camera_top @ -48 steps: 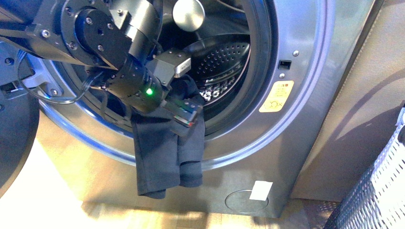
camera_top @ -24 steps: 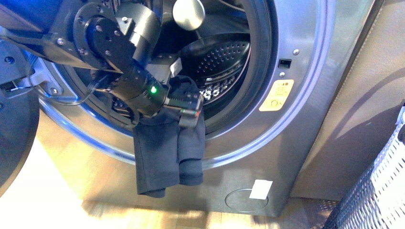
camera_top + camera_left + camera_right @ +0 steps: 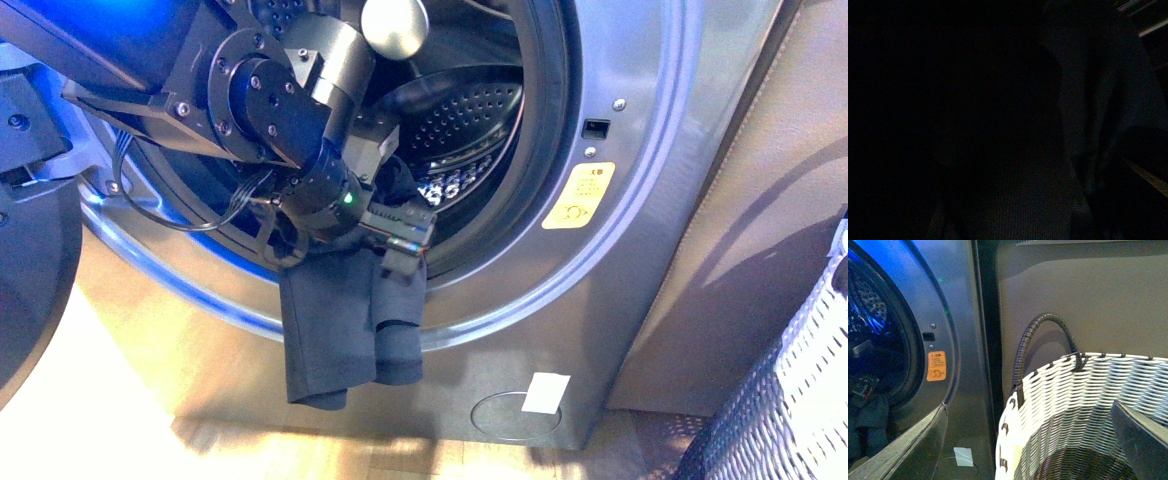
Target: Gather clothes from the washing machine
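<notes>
The clothes, one dark limp garment, hang over the lower porthole edge of the washing machine. The left gripper sits against the cloth there. I cannot tell whether it is clenched, as its wrist view is dark. The right gripper gapes empty above the basket. The garment is likely light and floppy, so pinch the bunched fold at the rim.

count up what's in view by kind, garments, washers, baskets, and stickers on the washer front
garment: 1
washing machine: 1
woven basket: 1
stickers on the washer front: 2 (yellow sticker, white sticker)
total: 5
</notes>
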Robot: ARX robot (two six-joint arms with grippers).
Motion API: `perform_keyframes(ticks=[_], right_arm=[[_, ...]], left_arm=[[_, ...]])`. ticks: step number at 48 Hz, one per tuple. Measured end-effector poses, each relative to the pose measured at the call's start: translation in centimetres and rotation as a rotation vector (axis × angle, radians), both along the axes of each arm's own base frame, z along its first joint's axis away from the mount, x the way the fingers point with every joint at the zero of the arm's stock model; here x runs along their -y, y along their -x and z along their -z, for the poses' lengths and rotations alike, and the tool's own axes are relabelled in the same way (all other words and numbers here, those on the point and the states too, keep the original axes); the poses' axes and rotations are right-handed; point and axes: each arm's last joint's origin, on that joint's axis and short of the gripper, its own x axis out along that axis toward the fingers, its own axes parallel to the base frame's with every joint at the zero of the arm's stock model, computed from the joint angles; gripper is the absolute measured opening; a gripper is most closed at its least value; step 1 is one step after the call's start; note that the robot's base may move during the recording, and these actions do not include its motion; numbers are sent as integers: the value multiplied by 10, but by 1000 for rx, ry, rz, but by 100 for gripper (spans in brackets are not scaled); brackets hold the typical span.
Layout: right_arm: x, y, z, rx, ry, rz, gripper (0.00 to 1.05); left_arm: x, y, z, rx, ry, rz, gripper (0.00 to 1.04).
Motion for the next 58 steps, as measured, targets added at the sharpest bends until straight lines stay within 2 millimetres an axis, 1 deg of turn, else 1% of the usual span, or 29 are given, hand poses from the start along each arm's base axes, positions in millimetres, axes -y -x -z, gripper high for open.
perform_keyframes(ticks=[3,9,11,19,39,42,47,53,58], right_arm=[[0,0,0,0,0,0,97],[0,0,0,0,0,0,97],[0,0,0,0,0,0,97],[0,0,0,0,0,0,97],[0,0,0,0,0,0,97],[0,0,0,0,0,0,97],[0,0,0,0,0,0,97],[0,0,0,0,0,0,97],[0,0,0,0,0,0,97]], left_arm=[[-6,-1,1,-17,7,-6,98],[-21,-2,4,-80,75,-18,98],[-22,-1,4,-82,76,-19,95],[-22,0,7,-78,57,-13,71],[-20,0,5,-38,15,13,16],[-21,1,4,-25,18,17,13],[-22,7,2,1,19,37,12],[-25,21,-2,39,6,67,11],[-28,35,-9,74,-2,97,11]])
